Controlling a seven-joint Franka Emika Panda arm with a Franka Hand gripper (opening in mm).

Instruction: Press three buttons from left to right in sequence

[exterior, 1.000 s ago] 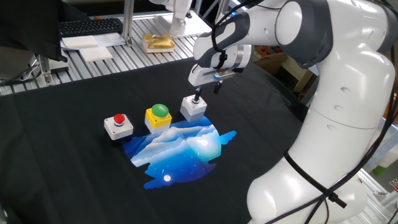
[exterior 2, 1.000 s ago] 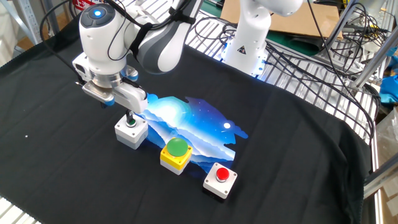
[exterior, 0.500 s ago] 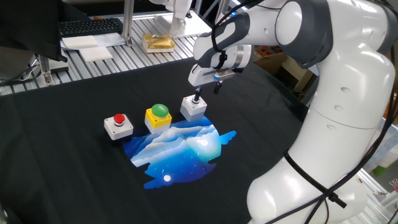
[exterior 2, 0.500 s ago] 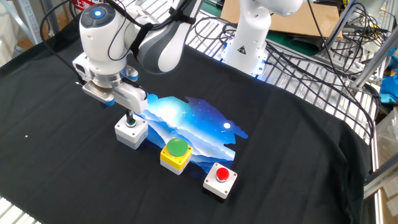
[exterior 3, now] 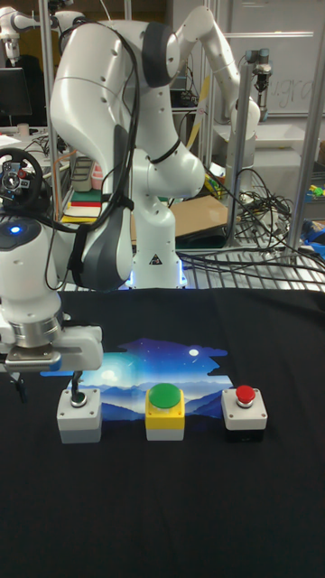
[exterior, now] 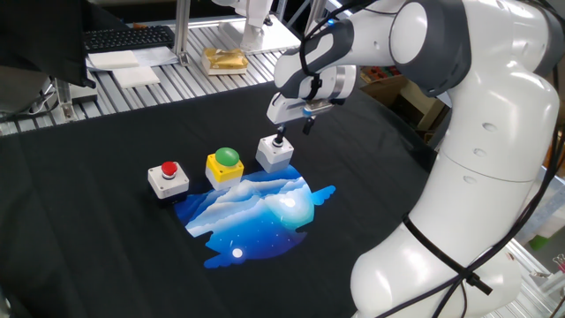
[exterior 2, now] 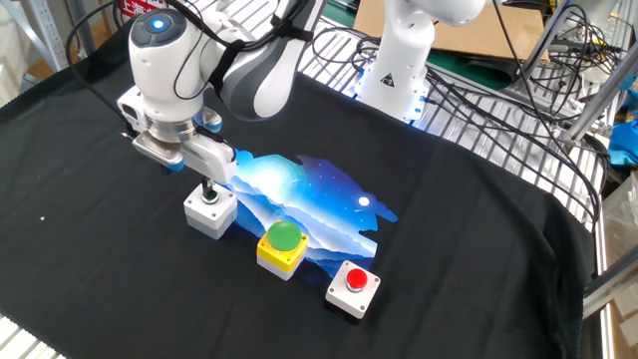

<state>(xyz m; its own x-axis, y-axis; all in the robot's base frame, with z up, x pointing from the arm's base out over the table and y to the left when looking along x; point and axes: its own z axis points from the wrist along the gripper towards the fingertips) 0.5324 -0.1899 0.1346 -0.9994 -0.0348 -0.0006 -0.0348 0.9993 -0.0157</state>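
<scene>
The three buttons stand in a row on the black cloth, beside a blue print. The gripper hangs over the white box; the fingers are open.

arm shell: glossy white plastic | table cover: matt black cloth | button boxes: smooth plastic

You see three boxes in row on black-clothed counter: white box with red cap, yellow box with big green dome in middle, white box with small green cap. Row sits along edge of blue-and-white printed patch. Tool directly above small-cap box, tip at cap. Keyboard behind, off cloth.
</scene>
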